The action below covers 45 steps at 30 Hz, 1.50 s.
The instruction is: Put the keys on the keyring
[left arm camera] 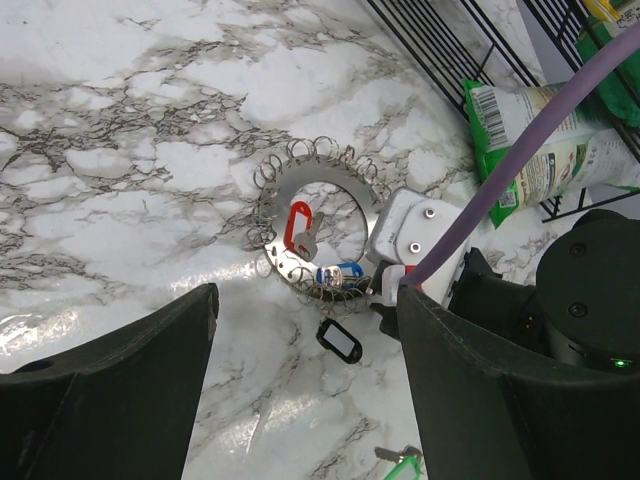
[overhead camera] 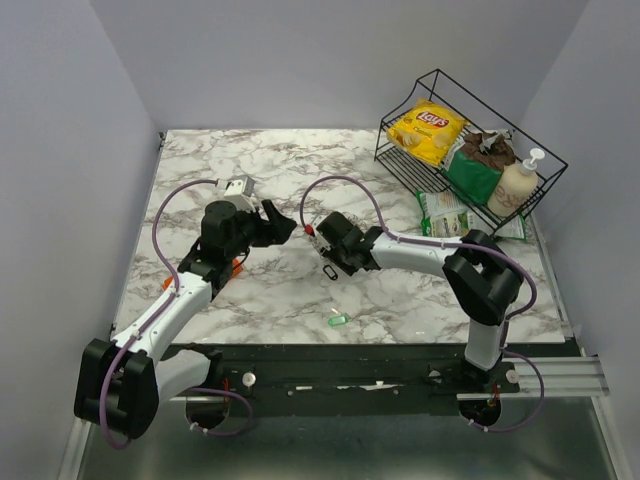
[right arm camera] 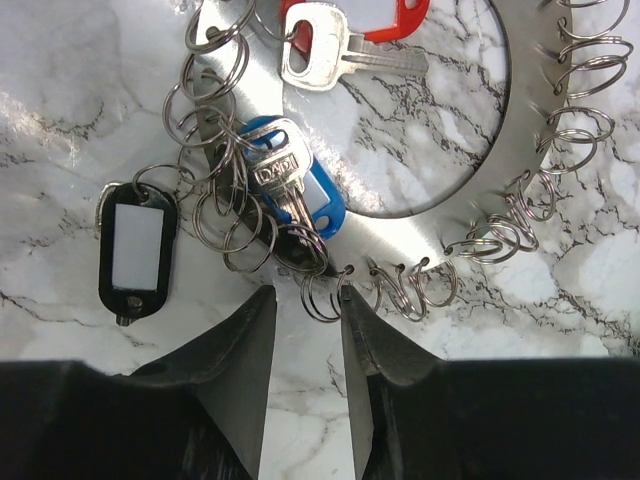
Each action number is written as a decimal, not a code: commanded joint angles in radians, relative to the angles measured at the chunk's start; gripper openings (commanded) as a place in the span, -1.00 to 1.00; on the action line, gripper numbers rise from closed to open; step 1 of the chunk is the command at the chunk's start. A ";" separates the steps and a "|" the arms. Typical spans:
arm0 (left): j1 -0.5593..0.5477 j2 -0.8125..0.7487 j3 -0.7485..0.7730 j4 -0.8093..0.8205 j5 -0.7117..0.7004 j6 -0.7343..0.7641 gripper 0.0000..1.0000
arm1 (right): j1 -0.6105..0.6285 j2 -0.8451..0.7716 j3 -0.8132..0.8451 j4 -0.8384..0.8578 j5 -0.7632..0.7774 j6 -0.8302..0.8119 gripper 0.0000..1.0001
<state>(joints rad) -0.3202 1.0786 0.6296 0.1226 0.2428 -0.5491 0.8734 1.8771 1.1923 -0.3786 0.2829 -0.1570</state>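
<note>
Lab booth: plain walls (overhead camera: pixel 300 60), marble-print table (overhead camera: pixel 250 165)

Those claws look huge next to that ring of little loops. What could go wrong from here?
1. The right gripper has its tips at one small loop of the keyring, crowded by neighbouring loops and the blue key. It might catch the wrong loop or drag the whole ring.
2. The green key lies flat and apart, near the front edge of the table. A missed pinch could nudge it off.
</note>
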 commanded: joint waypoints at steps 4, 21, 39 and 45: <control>0.009 -0.008 -0.021 0.038 -0.007 -0.011 0.62 | 0.010 -0.007 -0.013 -0.020 -0.005 -0.013 -0.18; 0.009 -0.039 -0.030 0.034 -0.007 -0.008 0.62 | 0.009 0.077 0.043 -0.020 0.102 0.005 -0.49; 0.010 -0.077 -0.030 0.018 -0.008 -0.006 0.62 | 0.007 -0.067 0.047 -0.052 -0.065 -0.012 -0.99; 0.010 -0.088 -0.030 0.011 -0.007 0.002 0.62 | 0.010 -0.127 0.061 -0.063 -0.143 -0.015 -0.99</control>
<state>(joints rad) -0.3153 1.0145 0.6056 0.1329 0.2432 -0.5514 0.8772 1.8107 1.2259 -0.4164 0.2256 -0.1658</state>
